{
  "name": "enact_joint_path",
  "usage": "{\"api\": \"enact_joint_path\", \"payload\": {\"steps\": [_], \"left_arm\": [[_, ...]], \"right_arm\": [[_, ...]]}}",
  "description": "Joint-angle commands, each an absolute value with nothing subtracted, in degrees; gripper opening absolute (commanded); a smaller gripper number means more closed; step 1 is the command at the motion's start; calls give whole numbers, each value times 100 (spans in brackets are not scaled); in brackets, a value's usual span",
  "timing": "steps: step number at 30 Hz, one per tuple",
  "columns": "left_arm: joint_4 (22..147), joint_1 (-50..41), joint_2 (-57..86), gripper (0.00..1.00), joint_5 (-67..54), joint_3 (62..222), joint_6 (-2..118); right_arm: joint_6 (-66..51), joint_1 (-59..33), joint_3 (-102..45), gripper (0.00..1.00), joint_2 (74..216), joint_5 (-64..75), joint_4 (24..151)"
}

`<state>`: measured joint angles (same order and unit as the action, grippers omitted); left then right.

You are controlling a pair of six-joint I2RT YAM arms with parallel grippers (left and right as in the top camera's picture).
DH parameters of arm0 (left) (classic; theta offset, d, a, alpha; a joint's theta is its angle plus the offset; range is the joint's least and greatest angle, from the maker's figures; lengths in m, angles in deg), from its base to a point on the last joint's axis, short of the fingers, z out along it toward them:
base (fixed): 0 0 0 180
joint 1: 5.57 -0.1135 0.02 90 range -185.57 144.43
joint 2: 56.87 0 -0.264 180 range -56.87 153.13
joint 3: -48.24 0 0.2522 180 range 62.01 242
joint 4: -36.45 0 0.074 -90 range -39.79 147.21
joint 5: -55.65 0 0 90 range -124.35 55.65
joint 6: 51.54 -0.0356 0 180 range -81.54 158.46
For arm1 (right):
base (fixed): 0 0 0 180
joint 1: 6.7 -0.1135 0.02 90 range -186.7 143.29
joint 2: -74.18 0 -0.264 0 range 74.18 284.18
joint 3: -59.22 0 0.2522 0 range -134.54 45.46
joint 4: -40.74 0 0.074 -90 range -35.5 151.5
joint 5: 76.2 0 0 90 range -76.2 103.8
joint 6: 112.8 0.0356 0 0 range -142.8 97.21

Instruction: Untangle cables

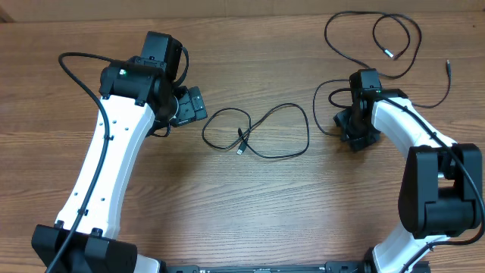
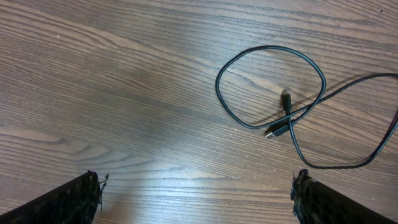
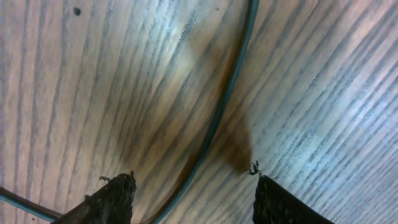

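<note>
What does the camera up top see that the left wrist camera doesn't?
Only overhead: the white left arm and right arm, plus a second black cable beyond the right arm. Only the left wrist: a close look at the left gripper with its fingertips wide apart, and both plug ends clearly. Both: the looped black cable on the wooden table.

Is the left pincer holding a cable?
No, the left pincer is wide open and empty; the cable lies loose on the table.
</note>
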<state>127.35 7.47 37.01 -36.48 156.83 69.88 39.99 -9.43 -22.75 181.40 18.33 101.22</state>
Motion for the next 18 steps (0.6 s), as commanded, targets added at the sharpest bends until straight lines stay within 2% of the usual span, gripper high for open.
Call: {"api": "enact_joint_path", "payload": {"steps": [1,18], "left_arm": [[12750,732,3751,100,-3580,15659,7023],[12753,732,3751,100,-3580,15659,7023]], "right_arm": [[4021,-964,-2240,61,18103,1934,10048],[3999,-964,-2235,61,18105,2137,10091]]}}
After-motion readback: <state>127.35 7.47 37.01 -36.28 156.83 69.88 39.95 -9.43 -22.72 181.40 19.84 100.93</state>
